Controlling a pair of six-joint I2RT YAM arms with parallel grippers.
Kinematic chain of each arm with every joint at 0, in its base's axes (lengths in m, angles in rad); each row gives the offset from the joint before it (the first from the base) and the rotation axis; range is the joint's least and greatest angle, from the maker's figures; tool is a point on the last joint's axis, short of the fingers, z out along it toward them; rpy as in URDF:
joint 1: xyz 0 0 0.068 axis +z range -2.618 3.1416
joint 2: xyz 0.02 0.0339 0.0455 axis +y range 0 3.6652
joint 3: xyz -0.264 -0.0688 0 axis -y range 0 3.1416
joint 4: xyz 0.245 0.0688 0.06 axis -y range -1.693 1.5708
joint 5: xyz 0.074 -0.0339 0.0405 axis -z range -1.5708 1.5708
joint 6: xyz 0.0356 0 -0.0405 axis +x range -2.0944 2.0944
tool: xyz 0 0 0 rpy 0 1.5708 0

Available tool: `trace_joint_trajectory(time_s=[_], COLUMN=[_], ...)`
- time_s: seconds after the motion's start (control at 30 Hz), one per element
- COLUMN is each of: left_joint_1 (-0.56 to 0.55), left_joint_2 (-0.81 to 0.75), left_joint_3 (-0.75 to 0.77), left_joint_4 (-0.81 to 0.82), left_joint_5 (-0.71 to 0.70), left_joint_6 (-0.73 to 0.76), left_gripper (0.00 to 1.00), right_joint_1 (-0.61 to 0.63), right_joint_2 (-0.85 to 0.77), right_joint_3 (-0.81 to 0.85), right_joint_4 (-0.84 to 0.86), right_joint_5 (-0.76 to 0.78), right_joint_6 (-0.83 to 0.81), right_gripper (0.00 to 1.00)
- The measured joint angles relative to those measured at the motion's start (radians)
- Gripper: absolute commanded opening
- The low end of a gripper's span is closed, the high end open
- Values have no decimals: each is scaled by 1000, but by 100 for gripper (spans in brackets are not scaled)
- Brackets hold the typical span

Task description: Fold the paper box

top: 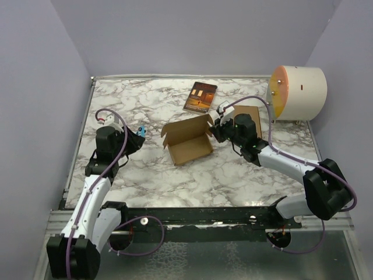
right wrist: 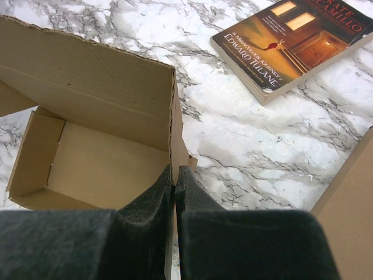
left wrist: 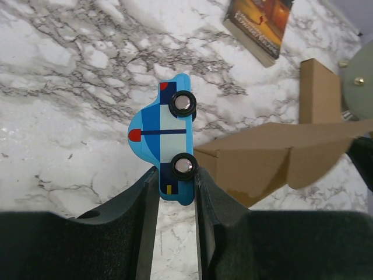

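The paper box (top: 186, 143) stands open-topped in the middle of the table, brown cardboard with its flaps up; it also shows in the left wrist view (left wrist: 262, 163) and the right wrist view (right wrist: 105, 116). My right gripper (top: 214, 129) is at the box's right end, its jaws (right wrist: 175, 175) shut on the upright edge of the right wall. My left gripper (top: 140, 133) hovers left of the box. Its fingers (left wrist: 176, 175) are shut on the front of a blue toy car (left wrist: 166, 137), which points toward the wrist.
A dark red-brown book (top: 200, 96) lies behind the box. A bigger brown carton (top: 250, 114) sits behind my right gripper. A cream drum with an orange face (top: 297, 92) stands at the far right. Purple walls close in the table.
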Motion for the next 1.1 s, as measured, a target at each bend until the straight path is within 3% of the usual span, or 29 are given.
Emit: trace_joint_trajectory(time_s=[0.27,0.63,1.1], left_joint_1=[0,-1,-37], left_joint_2=[-150,-210,-246], left_joint_3=[0,34,47], left_joint_4=[-4,32,237], left_joint_5=[100,233,359], left_joint_6=[-32,-130,-272], left_gripper=[20,20,20], right_joint_1=[0,-3,-3], right_joint_2=[25,32,42], right_joint_3=[0,0,0], right_joint_4=[0,-1,-1], right_joint_5=[6,9,9], right_joint_6=[0,0,0], right_gripper=[2,2,2])
